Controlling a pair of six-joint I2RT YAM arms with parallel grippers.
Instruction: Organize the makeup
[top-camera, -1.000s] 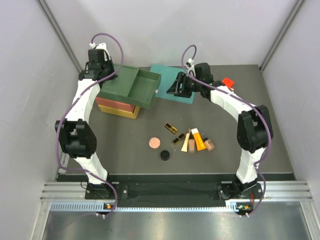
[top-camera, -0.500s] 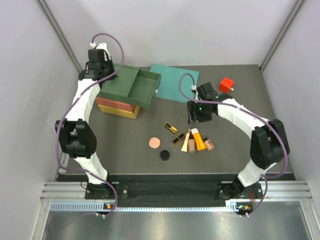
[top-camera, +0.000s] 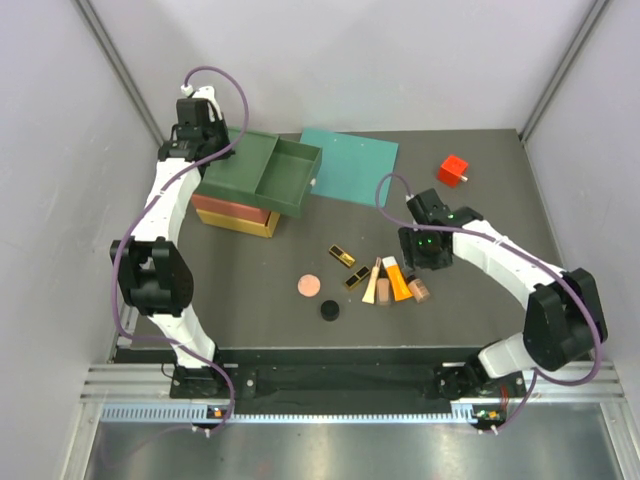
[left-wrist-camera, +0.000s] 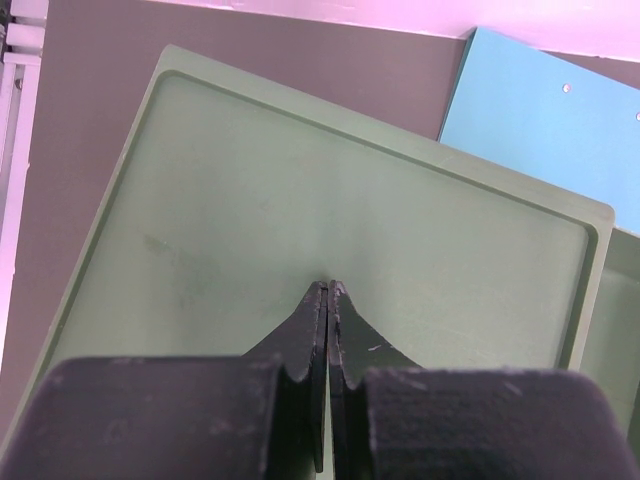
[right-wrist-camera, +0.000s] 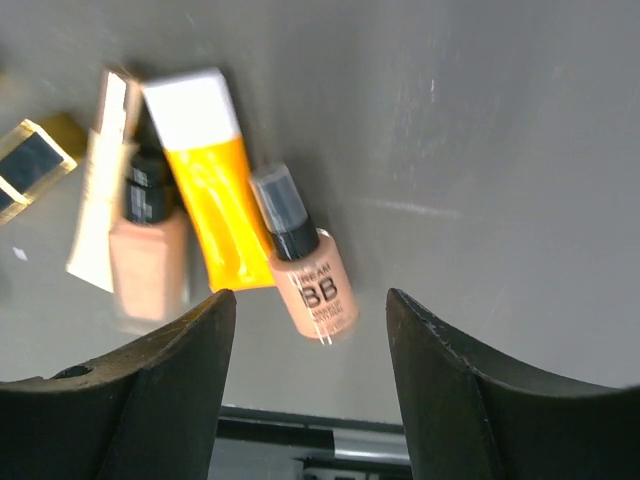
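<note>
The makeup lies in a cluster mid-table: two black-and-gold cases (top-camera: 342, 256) (top-camera: 356, 279), a pink disc (top-camera: 308, 286), a black round jar (top-camera: 330, 311), and beige (top-camera: 371, 283), peach (top-camera: 384, 291), orange (top-camera: 397, 279) and brown (top-camera: 418, 289) tubes. My right gripper (top-camera: 422, 262) is open and empty, hovering above the brown tube (right-wrist-camera: 305, 270), which lies between its fingertips (right-wrist-camera: 310, 300) in the right wrist view, next to the orange tube (right-wrist-camera: 215, 190). My left gripper (top-camera: 205, 135) (left-wrist-camera: 328, 285) is shut and empty above the green tray's flat top (left-wrist-camera: 300, 190).
The green tray (top-camera: 285, 178) has an open compartment and sits on red and yellow boxes (top-camera: 235, 215) at the back left. A teal mat (top-camera: 352, 165) lies at the back centre. A red cube (top-camera: 453, 169) stands at the back right.
My right arm has swung from over the teal mat toward the front, ending above the tubes. The left arm and the makeup have not moved.
</note>
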